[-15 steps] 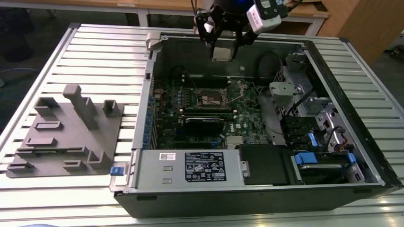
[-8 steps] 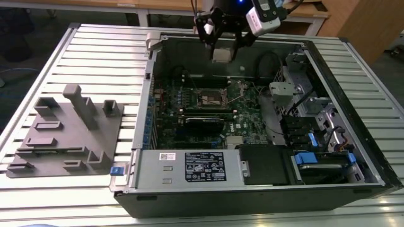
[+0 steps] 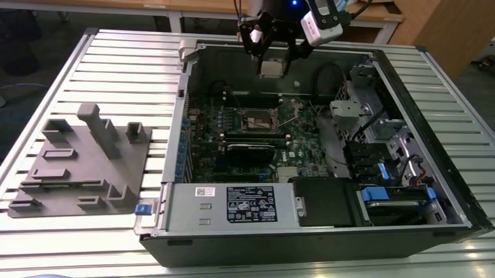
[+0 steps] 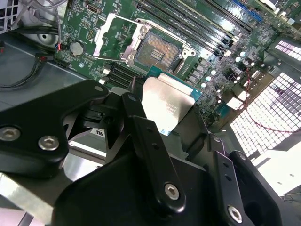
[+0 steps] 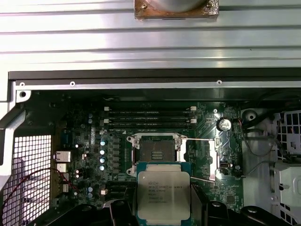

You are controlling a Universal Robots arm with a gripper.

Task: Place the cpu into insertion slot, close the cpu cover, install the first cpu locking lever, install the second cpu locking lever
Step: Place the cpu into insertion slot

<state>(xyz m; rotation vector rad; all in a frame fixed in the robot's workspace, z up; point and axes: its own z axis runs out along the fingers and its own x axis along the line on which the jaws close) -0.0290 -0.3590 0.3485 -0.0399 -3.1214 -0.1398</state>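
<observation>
Pinching with both black fingers (image 4: pixel 143 132), closed down to the width of the cpu (image 4: pixel 167 106) and clamped on two opposite edges of it, silver face turned up toward the cameras in both wrist views. Hanging at 12 o'clock in the exterior view, high over the far wall of the open computer case (image 3: pixel 309 249). Carried in the air, touching nothing but the fingers, well apart from the insertion slot (image 3: pixel 261 120). Lying at 6 o'clock from the cpu in the exterior view, down on the green circuit board (image 3: pixel 208 124) at the bottom of the case, with the square field of contacts bare and uncovered. Standing open at 3 o'clock from the insertion slot in the exterior view: the cpu cover (image 5: pixel 217 162), swung off the socket, green board showing through its cut-out centre. Running between the insertion slot and the far case wall: long black memory slots (image 5: pixel 148 120). Sitting at 6 o'clock inside the case: a grey box with a black label (image 3: pixel 232 205). Resting at 9 o'clock from the case, just beside it on the slatted metal surface (image 3: pixel 124 63): a grey moulded fixture (image 3: pixel 85 168).
</observation>
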